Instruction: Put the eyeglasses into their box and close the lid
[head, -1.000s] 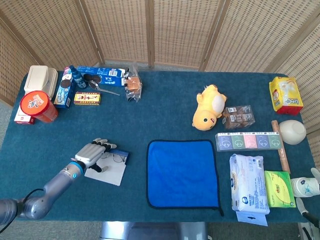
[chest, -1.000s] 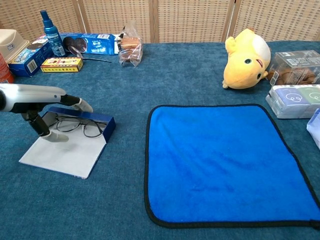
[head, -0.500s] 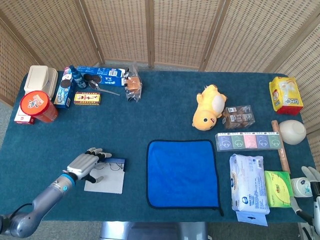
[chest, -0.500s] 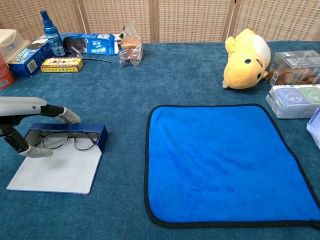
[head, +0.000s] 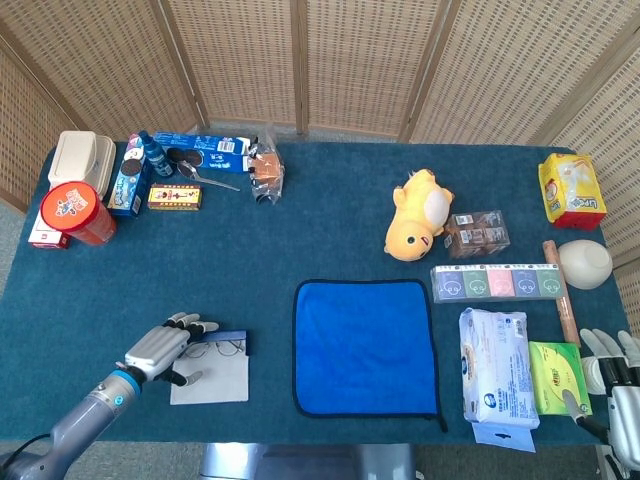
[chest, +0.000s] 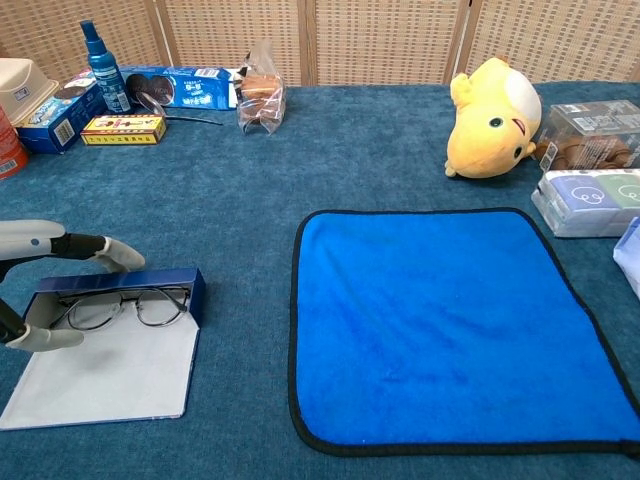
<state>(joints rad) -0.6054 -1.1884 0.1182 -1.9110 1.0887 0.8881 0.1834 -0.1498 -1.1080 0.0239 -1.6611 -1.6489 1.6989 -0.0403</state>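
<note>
The eyeglasses (chest: 120, 305) lie in the shallow blue tray of their box (chest: 192, 288), whose white lid (chest: 100, 372) lies flat and open toward me. In the head view the eyeglasses (head: 216, 349) and the box (head: 212, 382) sit near the table's front left. My left hand (head: 160, 348) straddles the box's left end, with one finger (chest: 112, 254) behind the far wall and the thumb (chest: 40, 338) on the near side. My right hand (head: 612, 368) hangs at the front right corner with its fingers apart and nothing seen in them.
A blue cloth (head: 365, 345) lies right of the box. Snack boxes, a bottle and a red tub (head: 72, 212) crowd the back left. A yellow plush (head: 418, 214), tissue packs (head: 497, 378) and a green pack (head: 557, 378) fill the right side.
The box with the eyeglasses has slid left and toward me together with my left hand, turning square to the table edge. My right hand has moved further into the head view.
</note>
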